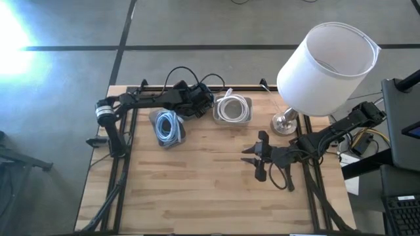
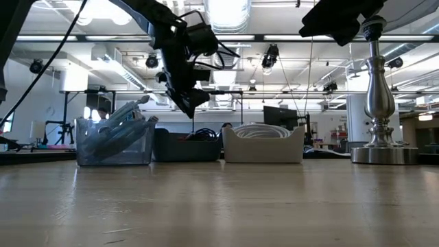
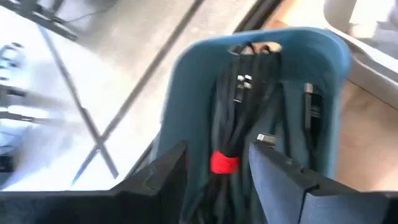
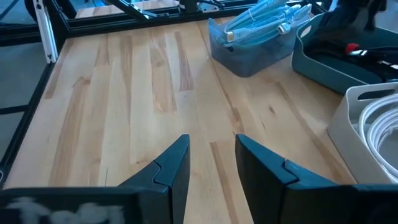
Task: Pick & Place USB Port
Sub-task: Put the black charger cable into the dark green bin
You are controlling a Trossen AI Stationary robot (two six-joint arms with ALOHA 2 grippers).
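Note:
A dark teal bin (image 3: 199, 74) holds a bundle of black USB cables (image 3: 242, 118) tied with a red band (image 3: 224, 163); silver plugs (image 3: 266, 139) show among them. The bin stands at the table's far side (image 1: 195, 108), between two other bins (image 2: 185, 145). My left gripper (image 3: 217, 152) hovers open above this bin (image 1: 197, 103), with its fingers on either side of the bundle's red band and clear of it (image 2: 186, 103). My right gripper (image 1: 252, 159) is open over bare table at centre right (image 4: 211, 146).
A clear bin of light blue cables (image 1: 167, 128) (image 2: 113, 140) (image 4: 255, 37) stands left of the dark bin. A white bin with a coiled white cable (image 1: 231, 110) (image 2: 264, 144) stands right of it. A lamp with a white shade (image 1: 328, 62) has its metal base (image 2: 377, 154) at the far right.

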